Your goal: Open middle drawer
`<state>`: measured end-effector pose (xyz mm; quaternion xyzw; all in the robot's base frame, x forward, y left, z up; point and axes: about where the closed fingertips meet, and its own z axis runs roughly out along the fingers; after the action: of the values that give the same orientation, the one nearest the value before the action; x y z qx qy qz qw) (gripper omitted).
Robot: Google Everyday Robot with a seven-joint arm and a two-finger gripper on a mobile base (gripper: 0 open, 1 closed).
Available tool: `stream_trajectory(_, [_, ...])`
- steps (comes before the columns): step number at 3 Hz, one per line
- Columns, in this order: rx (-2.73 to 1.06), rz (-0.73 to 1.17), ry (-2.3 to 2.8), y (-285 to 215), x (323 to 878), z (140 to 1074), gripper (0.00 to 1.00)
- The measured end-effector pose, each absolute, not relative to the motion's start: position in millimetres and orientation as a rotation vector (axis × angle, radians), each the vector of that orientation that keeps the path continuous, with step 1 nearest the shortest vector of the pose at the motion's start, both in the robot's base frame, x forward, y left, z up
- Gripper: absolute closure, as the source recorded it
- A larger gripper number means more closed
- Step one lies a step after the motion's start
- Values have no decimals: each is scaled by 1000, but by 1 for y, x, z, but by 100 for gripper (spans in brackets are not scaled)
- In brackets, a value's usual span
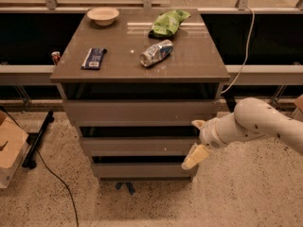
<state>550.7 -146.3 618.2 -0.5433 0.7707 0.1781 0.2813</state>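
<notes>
The grey-brown cabinet (140, 69) has three stacked drawers, all close to shut. The middle drawer (137, 146) has a flat, handle-less front between the taller top drawer (137, 112) and the bottom drawer (142, 170). My gripper (196, 140) reaches in from the right on a white arm (255, 122). It is open at the right end of the middle drawer's front. One cream fingertip (198, 124) is above the drawer's upper edge and the other (193, 157) is below its lower edge. It holds nothing.
On the cabinet top lie a bowl (103, 15), a green bag (168, 22), a crushed can (156, 53) and a dark wrapped bar (93, 58). A cardboard box (9, 148) and a black cable (52, 174) are on the floor at left. A white cable (244, 56) hangs at right.
</notes>
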Motion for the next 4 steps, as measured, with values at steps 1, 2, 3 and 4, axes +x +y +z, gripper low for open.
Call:
stream_trajectory(1, [-1437, 458, 2085, -145, 552, 608, 0])
stream_trajectory(2, [-1394, 419, 2088, -137, 563, 578, 0])
stream_trajectory(3, [-1362, 424, 2087, -131, 574, 550, 0])
stream_trajectory(4, [-1327, 446, 2096, -128, 591, 518, 0])
